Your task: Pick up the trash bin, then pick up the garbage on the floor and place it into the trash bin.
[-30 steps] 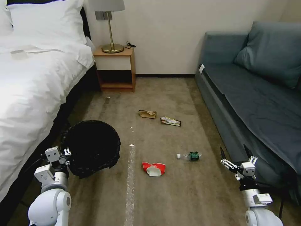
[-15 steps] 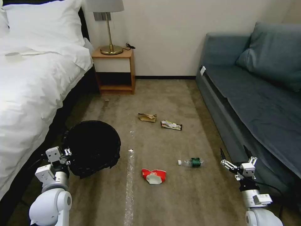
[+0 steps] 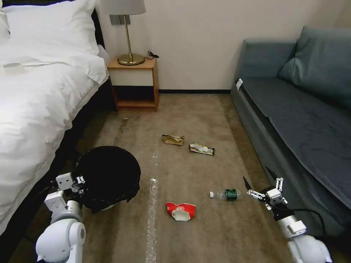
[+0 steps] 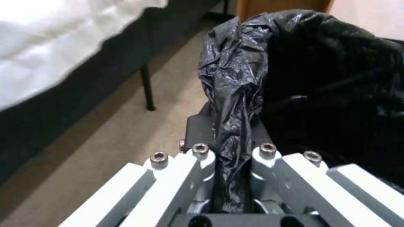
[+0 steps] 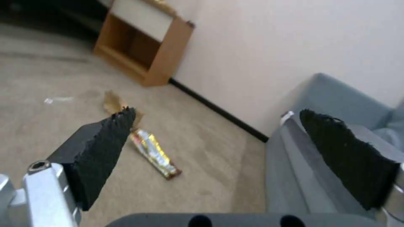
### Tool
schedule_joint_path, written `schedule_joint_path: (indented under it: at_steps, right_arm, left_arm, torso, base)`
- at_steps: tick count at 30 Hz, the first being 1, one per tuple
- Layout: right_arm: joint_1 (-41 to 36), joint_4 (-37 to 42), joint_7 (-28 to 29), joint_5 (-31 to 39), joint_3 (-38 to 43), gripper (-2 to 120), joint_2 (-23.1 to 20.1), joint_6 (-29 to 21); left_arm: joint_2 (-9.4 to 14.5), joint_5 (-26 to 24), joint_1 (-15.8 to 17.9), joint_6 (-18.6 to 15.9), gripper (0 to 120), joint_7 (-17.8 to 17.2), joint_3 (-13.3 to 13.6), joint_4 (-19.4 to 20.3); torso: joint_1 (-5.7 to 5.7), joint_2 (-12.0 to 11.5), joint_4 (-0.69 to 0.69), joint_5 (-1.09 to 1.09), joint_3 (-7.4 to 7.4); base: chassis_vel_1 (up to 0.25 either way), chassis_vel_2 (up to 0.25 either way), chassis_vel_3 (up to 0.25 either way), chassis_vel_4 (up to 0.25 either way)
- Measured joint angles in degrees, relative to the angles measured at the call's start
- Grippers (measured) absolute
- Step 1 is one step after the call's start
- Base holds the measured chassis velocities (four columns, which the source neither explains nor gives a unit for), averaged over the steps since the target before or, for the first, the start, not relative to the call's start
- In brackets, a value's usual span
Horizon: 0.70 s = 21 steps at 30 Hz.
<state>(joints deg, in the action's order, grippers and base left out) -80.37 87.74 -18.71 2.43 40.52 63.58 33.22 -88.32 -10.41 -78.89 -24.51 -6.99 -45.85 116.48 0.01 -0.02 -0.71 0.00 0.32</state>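
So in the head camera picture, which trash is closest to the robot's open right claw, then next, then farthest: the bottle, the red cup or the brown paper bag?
From the right gripper:
1. Bottle, on the carpet just to its left.
2. Red cup, farther left, near the pale streak on the carpet.
3. Brown paper bag, farthest, up toward the nightstand.

soft even room light, blurred wrist views, overexposed bedding [image 3: 33, 95]

a hotel-style bedroom: a bed [image 3: 40, 95] made up in white linen, a wooden nightstand [image 3: 134, 82] bearing a brass lamp [image 3: 128, 33], a grey-blue sofa [image 3: 303, 109], and beige carpet [image 3: 197, 226] running between them
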Motion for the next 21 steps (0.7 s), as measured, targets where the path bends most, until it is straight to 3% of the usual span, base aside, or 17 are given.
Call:
schedule_joint_path:
  at_steps: [15, 17, 21]
  right_arm:
    - [7.28, -7.12, -5.42, 1.66, -7.56, 100, -8.05, -3.21]
    - [9.3, -9.27, -9.79, 1.0, -8.92, 100, -10.09, -4.49]
    - [12.24, -11.97, -11.65, 0.0, -11.16, 100, -11.38, -4.56]
  left_arm:
    - [-1.13, -2.01, 1.44, 1.69, 5, 1.27, 3.09, -1.61]
    - [-1.32, -1.94, 1.46, 1.82, 5, 1.24, 4.21, -1.64]
    - [-1.52, -1.79, 1.43, 2.05, 5, 1.24, 4.97, -1.73]
  torso:
    - [0.0, 0.0, 0.02, 0.01, 0.0]
    - [0.0, 0.0, 0.01, -0.01, 0.0]
    - [0.0, 0.0, 0.01, 0.0, 0.0]
  base:
    - [0.0, 0.0, 0.0, 0.0]
    - [0.0, 0.0, 0.0, 0.0]
    - [0.0, 0.0, 0.0, 0.0]
